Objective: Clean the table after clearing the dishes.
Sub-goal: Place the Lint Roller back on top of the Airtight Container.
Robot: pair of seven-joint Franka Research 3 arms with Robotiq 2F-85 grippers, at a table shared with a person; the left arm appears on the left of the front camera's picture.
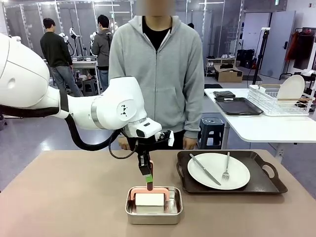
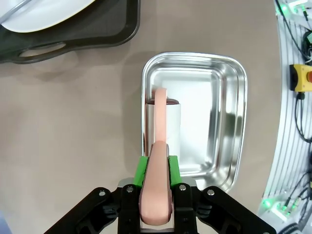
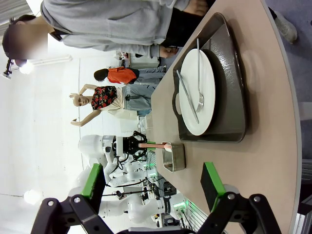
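Left wrist view has the left claw [image 2: 157, 165] clamped on a pink handle [image 2: 160, 122] in the pan [image 2: 229, 122]; lift it straight up, then wipe the worktop [image 1: 74, 197], missing the plate [image 1: 240, 174] on the tray.

The pan [image 1: 153, 219] is shiny steel, the table [image 1: 64, 197] matt, the plate [image 1: 240, 176] glossy.

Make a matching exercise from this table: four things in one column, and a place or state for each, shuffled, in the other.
Things
1. plate
2. tray
3. pan
4. pink handle

Places or states
A. gripped in the left jaws
B. holds a white roller
C. lies under the plate
D. carries a knife and a fork

Pairs: 1-D, 2-C, 3-B, 4-A
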